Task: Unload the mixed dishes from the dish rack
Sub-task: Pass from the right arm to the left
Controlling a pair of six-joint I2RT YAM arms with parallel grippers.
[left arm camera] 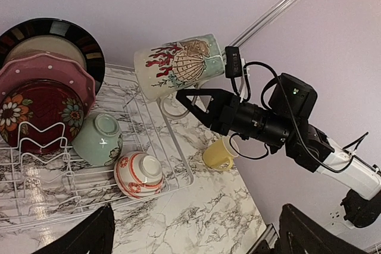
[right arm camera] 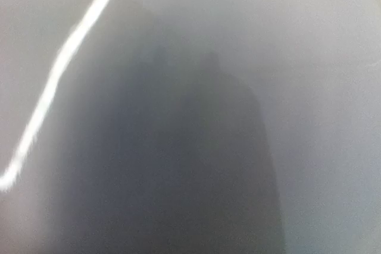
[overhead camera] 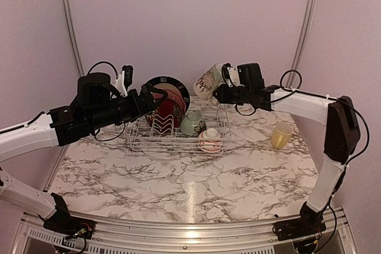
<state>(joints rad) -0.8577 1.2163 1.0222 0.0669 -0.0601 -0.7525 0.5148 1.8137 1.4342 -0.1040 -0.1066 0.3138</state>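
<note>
The white wire dish rack (overhead camera: 143, 139) stands at the back of the marble table; it also shows in the left wrist view (left arm camera: 178, 148). In it stand a black-rimmed cream plate (left arm camera: 56, 33), a pink dotted plate (left arm camera: 47, 71) and a dark-red flowered plate (left arm camera: 41, 114). A green bowl (left arm camera: 98, 141) and a red-white bowl (left arm camera: 138, 173) lie upturned in it. My right gripper (overhead camera: 218, 94) is shut on a cream shell-patterned mug (overhead camera: 208, 81) and holds it tilted above the rack's right end. My left gripper (overhead camera: 152, 97) is open and empty beside the plates. A yellow mug (overhead camera: 281, 135) stands on the table.
The right wrist view is a blank grey blur, blocked at close range. The purple back wall and two metal rails (overhead camera: 70, 22) stand close behind the rack. The right arm (overhead camera: 309, 104) reaches over the table's right side above the yellow mug.
</note>
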